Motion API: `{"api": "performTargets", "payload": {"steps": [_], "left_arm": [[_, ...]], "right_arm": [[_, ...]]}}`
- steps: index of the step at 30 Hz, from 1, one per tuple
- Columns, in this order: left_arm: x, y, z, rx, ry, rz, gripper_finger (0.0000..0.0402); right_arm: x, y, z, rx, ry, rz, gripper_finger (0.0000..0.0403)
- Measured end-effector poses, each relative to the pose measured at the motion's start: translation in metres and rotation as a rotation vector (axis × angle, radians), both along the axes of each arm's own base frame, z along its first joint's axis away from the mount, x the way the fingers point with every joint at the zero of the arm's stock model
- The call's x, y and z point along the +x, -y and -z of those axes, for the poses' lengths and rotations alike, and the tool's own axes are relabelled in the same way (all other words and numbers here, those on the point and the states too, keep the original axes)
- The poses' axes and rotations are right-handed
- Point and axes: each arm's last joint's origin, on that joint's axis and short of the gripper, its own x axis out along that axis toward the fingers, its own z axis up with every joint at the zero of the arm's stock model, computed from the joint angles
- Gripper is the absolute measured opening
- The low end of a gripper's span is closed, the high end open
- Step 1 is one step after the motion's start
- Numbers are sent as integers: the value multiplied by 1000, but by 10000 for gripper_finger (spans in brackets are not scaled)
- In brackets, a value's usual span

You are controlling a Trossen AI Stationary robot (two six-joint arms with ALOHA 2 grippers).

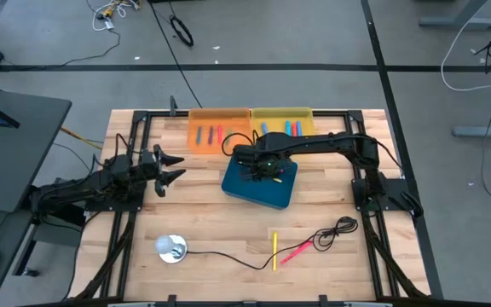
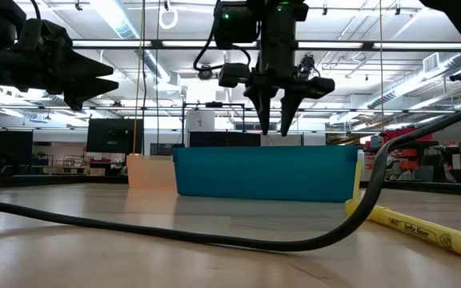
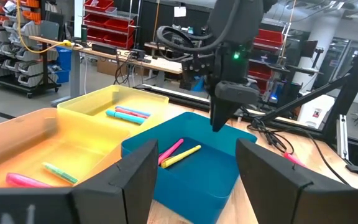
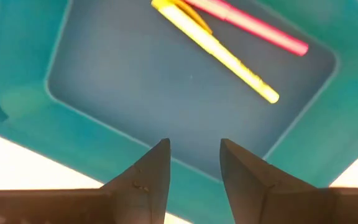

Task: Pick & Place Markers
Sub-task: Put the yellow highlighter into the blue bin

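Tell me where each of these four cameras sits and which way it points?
High: overhead, straight down; both arms, blue bin.
Low: tabletop level, facing the room; right hand above the bin.
Left wrist: looks past the open left hand at the bins.
Right wrist: looks down into the bin past its open hand.
Both wrist views share the yellow marker and pink marker.

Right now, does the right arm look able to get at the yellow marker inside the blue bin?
Probably yes. The right gripper hangs open straight above the blue bin, and the yellow marker lies uncovered on its floor. Only the pink marker sits close beside it, touching near one end, which may crowd the grasp.
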Motion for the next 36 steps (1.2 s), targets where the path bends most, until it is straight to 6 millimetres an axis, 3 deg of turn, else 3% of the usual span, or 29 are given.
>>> {"api": "performTargets", "payload": {"steps": [8,36], "left_arm": [[0,0,0,0,0,0,222],[0,0,0,-1,0,0,222]], "right_arm": [[2,-25,0,5,-1,16,139],[-19,-165,-1,41,-14,40,139]]}}
